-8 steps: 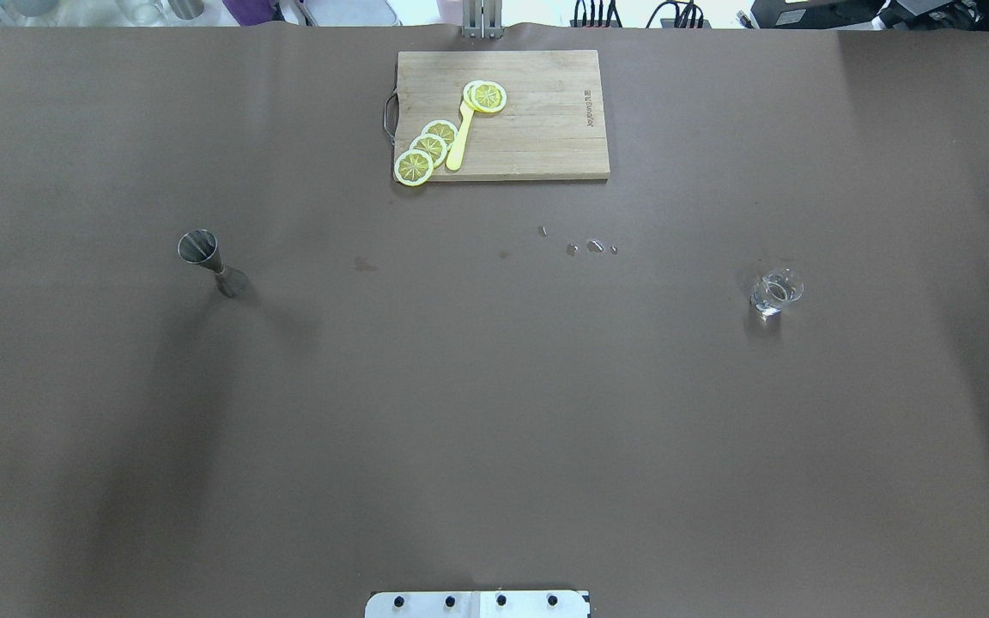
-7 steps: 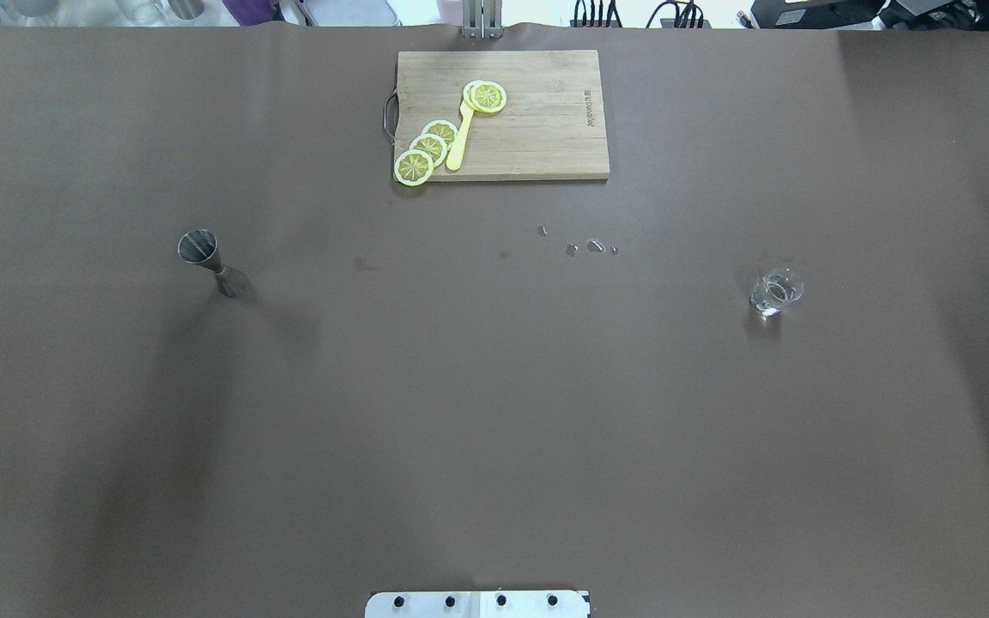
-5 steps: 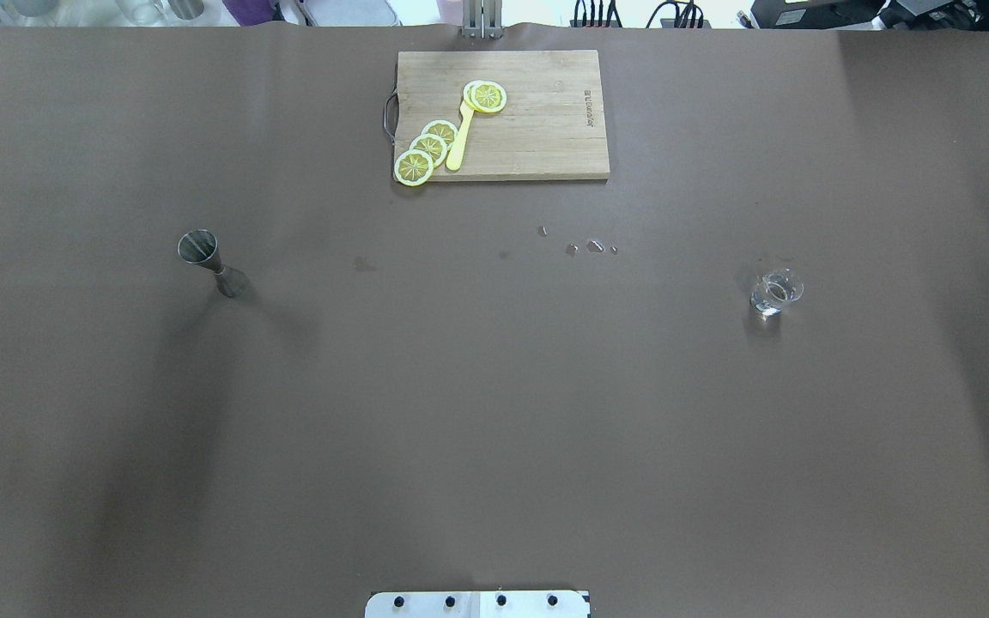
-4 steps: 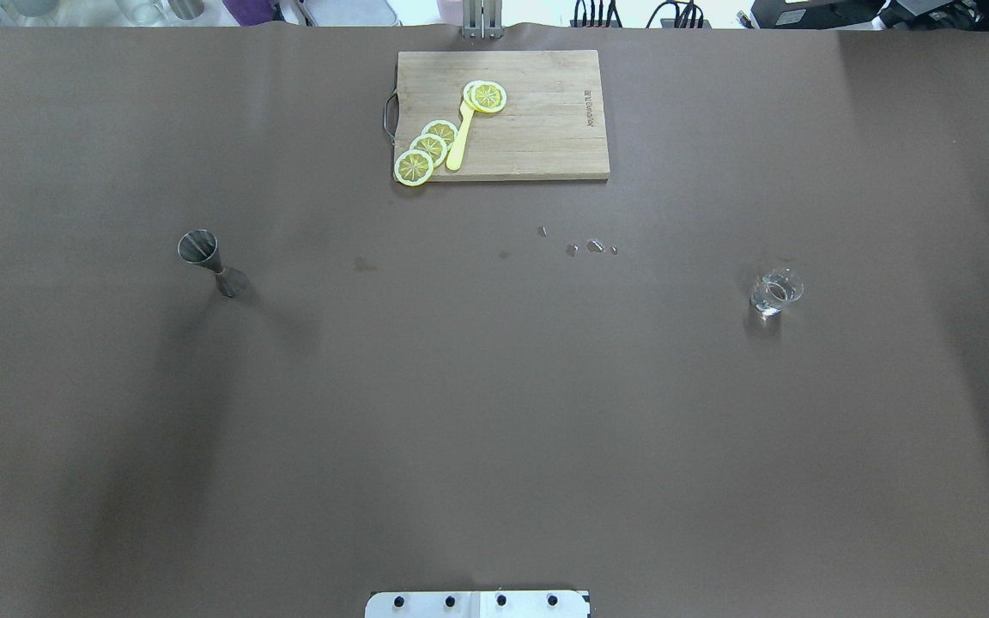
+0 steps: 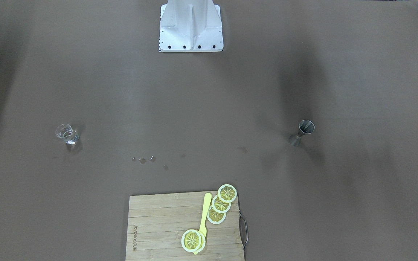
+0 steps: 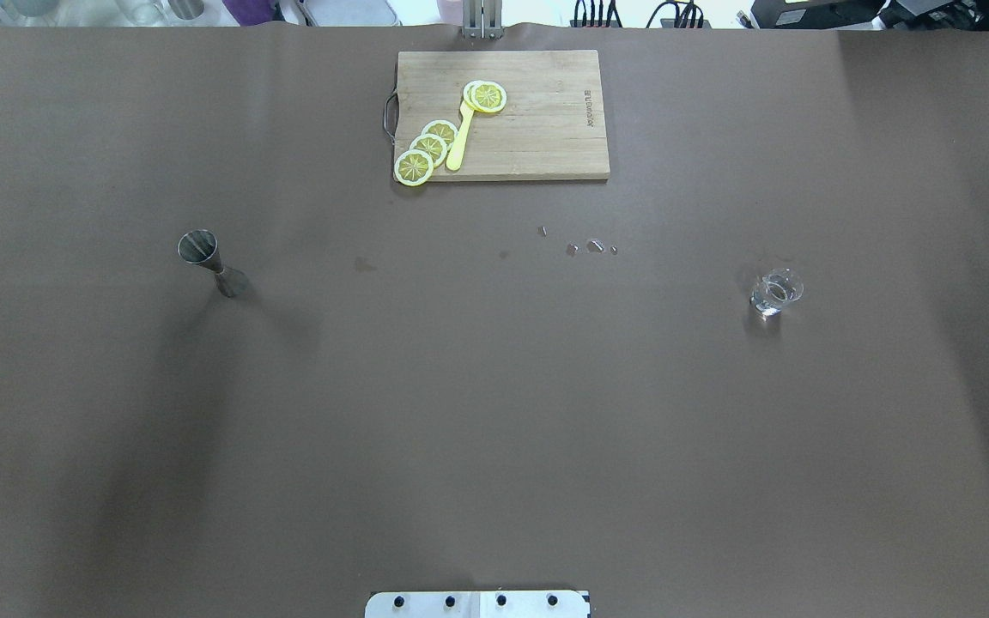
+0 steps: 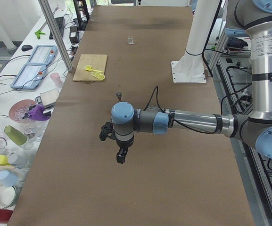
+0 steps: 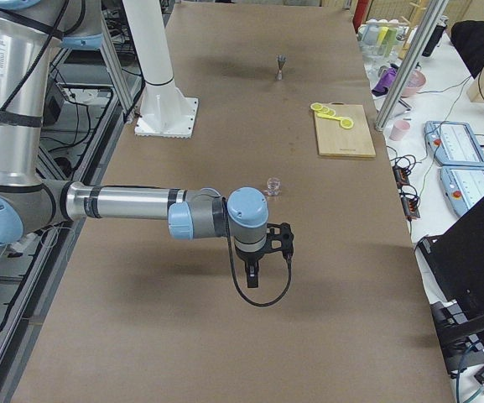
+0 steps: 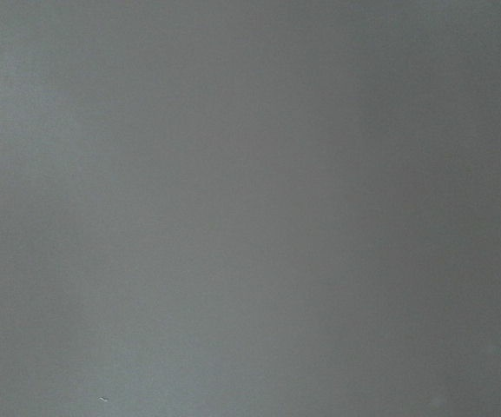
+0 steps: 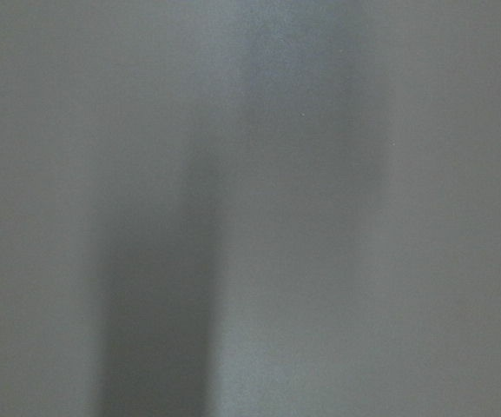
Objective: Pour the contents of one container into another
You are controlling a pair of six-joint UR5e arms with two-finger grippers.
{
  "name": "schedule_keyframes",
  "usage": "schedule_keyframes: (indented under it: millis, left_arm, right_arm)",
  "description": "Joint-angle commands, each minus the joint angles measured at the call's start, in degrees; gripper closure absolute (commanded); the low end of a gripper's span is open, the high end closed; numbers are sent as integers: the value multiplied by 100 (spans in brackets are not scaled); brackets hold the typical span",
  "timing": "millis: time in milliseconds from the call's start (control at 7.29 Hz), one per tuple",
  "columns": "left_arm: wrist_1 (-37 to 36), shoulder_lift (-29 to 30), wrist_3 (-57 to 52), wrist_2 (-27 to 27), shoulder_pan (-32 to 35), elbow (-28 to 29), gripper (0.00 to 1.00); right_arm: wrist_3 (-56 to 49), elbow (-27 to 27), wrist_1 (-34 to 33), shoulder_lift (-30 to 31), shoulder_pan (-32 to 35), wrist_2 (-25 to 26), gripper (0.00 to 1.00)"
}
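Observation:
A steel jigger (image 6: 203, 257) stands upright on the left half of the brown table, also seen in the front-facing view (image 5: 302, 132). A small clear glass (image 6: 776, 292) holding a little clear liquid stands on the right half (image 5: 65, 134). Neither gripper appears in the overhead or front-facing views. In the exterior left view my left gripper (image 7: 120, 157) hangs above the table, nearer the camera than the jigger (image 7: 119, 95). In the exterior right view my right gripper (image 8: 253, 280) hangs nearer the camera than the glass (image 8: 273, 185). I cannot tell whether either is open or shut. Both wrist views show only table surface.
A wooden cutting board (image 6: 537, 120) with lemon slices (image 6: 426, 150) and a yellow utensil (image 6: 460, 142) lies at the far middle. A few water drops (image 6: 585, 247) sit between board and glass. The robot's base plate (image 6: 477, 603) is at the near edge.

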State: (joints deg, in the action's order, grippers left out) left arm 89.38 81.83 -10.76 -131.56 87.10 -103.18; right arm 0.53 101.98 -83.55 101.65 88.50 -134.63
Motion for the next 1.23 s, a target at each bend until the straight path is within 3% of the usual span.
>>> schedule_keyframes:
  millis: [0, 823, 1097]
  left_arm:
    - [0, 0, 4, -1, 0, -9, 1]
    - [0, 18, -22, -502, 17, -105, 1]
    - [0, 200, 39, -1045, 0, -106, 1]
  right_arm:
    - [0, -20, 6, -14, 0, -11, 0]
    - [0, -222, 181, -277, -35, 33, 0]
    - [17, -266, 182, -260, -35, 42, 0]
